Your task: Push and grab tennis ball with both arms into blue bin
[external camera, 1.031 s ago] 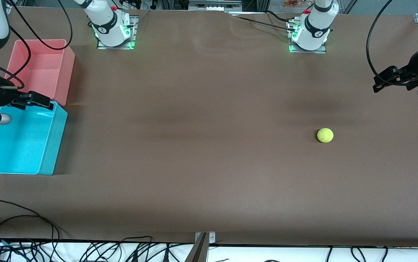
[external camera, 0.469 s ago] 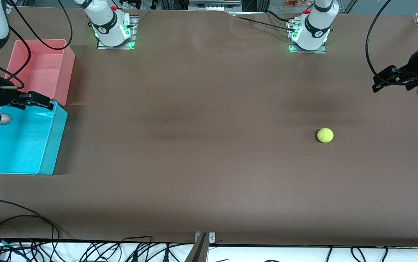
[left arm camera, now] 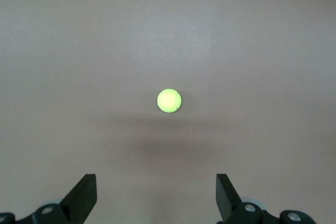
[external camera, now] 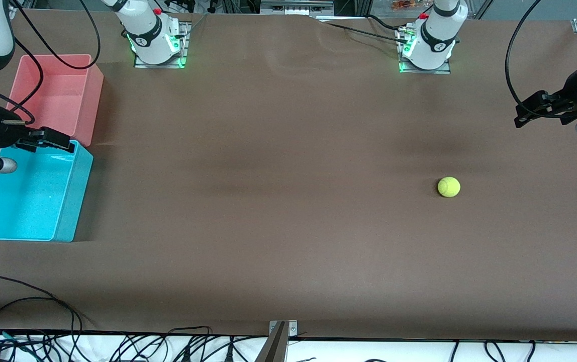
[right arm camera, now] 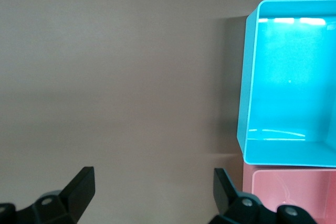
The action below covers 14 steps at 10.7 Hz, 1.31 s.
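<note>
The right gripper (external camera: 62, 142) is hanging over the rim of the blue bin (external camera: 32, 198), at the edge where that bin is sitting just beside the pink bin (external camera: 57, 95); its fingers (right arm camera: 79, 184) are standing wide apart with nothing between them. The blue bin is lying nearer to the front camera than the pink bin, both at the right arm's end of the table (external camera: 268, 176), and both are showing bare floors. The right arm's base (external camera: 154, 37) is glowing green along the top of the table, and the left arm's base (external camera: 430, 42) is doing the same farther along. The tennis ball (external camera: 449, 186) is resting on the bare brown table toward the left arm's end, well apart from both bins. The left gripper (external camera: 527, 113) is hovering over the table at the left arm's end, apart from the ball, its fingers (left arm camera: 84, 195) likewise spread wide and holding nothing.
</note>
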Motion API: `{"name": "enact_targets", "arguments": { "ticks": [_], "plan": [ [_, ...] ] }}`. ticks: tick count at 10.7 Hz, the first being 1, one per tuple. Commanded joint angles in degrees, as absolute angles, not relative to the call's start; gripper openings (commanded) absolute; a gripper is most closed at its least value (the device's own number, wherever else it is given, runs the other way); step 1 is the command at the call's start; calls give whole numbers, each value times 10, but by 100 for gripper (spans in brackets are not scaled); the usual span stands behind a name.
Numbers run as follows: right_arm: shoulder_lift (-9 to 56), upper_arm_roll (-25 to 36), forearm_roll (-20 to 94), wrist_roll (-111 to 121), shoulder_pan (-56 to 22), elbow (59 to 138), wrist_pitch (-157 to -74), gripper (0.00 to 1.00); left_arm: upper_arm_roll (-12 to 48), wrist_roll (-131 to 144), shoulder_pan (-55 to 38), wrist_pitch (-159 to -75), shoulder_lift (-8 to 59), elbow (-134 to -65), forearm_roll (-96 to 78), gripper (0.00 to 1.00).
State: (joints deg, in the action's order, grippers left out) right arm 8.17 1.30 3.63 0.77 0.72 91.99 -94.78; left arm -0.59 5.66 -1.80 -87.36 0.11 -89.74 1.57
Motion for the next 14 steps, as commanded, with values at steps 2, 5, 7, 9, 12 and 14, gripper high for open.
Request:
{"name": "enact_targets", "arguments": {
  "ticks": [2, 5, 7, 9, 12, 14],
  "plan": [
    [87, 14, 45, 14, 10, 905, -937, 100, -4, 61, -18, -871, 3, -889, 18, 100],
    [89, 14, 45, 14, 10, 908, -936, 100, -4, 61, -18, -870, 3, -889, 18, 100],
    [89, 14, 45, 13, 10, 909, -936, 100, -4, 61, -18, -871, 3, -889, 18, 100],
    [92, 14, 44, 13, 10, 906, -939, 100, -4, 61, -18, -871, 3, -889, 18, 100],
    [94, 16, 40, 13, 11, 904, -940, 100, -4, 61, -18, -871, 3, -889, 18, 100],
    [103, 17, 46, 12, 19, 904, -942, 100, -4, 61, -18, -871, 2, -889, 18, 100]
  ]
}}
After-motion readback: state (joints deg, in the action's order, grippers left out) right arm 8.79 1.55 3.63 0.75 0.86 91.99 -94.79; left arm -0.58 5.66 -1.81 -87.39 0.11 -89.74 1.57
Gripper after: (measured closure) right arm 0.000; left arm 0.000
